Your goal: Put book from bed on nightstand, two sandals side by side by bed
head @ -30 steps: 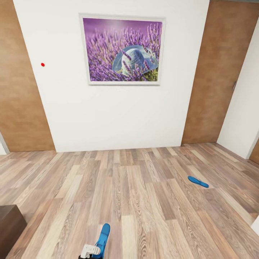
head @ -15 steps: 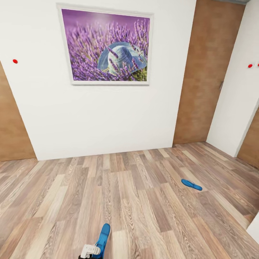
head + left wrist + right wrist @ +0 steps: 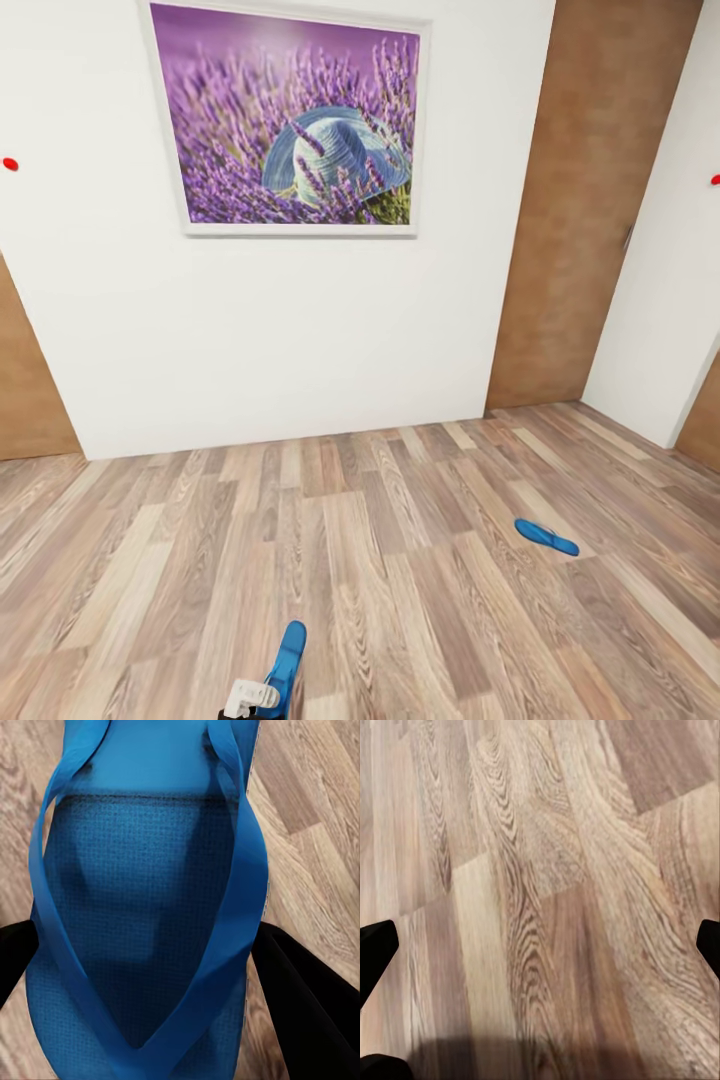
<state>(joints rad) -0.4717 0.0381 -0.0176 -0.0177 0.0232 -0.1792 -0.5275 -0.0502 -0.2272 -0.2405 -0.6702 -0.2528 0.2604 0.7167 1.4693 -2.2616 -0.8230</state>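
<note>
One bright blue sandal [image 3: 546, 537] lies flat on the wood-plank floor, ahead and to the right. The other sandal [image 3: 287, 654] is held in my left gripper [image 3: 258, 698] at the bottom of the head view, its heel pointing forward. In the left wrist view this sandal [image 3: 142, 892] shows its straps, with my left gripper [image 3: 150, 979] shut on it and a black finger [image 3: 307, 1005] on each side. My right gripper [image 3: 540, 949] hangs open over bare floor. The book, the bed and the nightstand are out of view.
A white wall with a purple lavender painting [image 3: 290, 120] faces me. A brown door [image 3: 585, 200] stands at its right, another door [image 3: 25, 390] at its left. A white wall corner [image 3: 665, 300] juts in at far right. Wood floor [image 3: 380, 560] stretches between me and the wall.
The whole view has shifted: the camera turned right, so the painting slid left and a dark brown corner left the view. The held sandal stays put in the view.
</note>
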